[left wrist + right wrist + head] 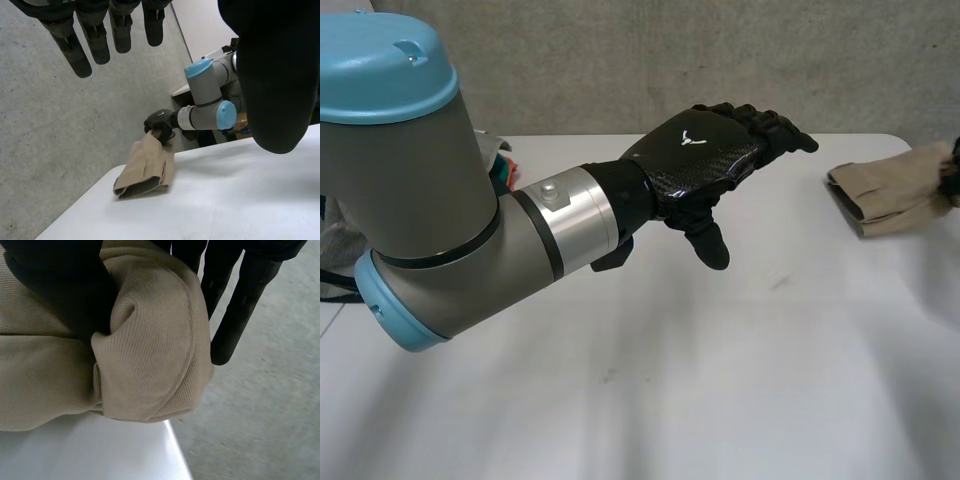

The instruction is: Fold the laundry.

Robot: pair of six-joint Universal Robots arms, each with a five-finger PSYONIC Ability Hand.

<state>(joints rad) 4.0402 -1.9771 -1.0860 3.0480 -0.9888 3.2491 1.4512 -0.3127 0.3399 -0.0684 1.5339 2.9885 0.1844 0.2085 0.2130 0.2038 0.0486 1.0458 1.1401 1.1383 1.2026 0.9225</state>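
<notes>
the left hand (705, 158) is hanging above the middle of the white table (720, 380), with its fingers lying straight and loosely apart and its thumb pointing down towards 6 o'clock. it is open and holding nothing. in the left wrist view its fingers (95, 40) are showing as bare tips and its thumb (275, 75) is looming close to the camera, hiding part of the scene behind it. the left arm (440, 220) is filling the 9 o'clock side of the head view and covering much of the table there. behind it a scrap of coloured cloth (503, 168) is peeking out, too hidden to make out what it is.

the right hand (55, 285) is clamping a bunched fold of the tan cloth (892, 195), its dark bulk pressing on one side of the fold and its fingers (240, 305) reaching past the other, partly hidden by the fabric. in the head view it is little more than a dark sliver at the cloth's 3 o'clock end, cut off by the frame.

the tan cloth is lying folded on the table at 3 o'clock from the left hand, well apart from it, by the table's edge. its outer end is being held up in the right hand's grip. in the left wrist view the right arm (205, 100) is reaching in from beyond that edge, and its base is hidden behind the thumb.
</notes>
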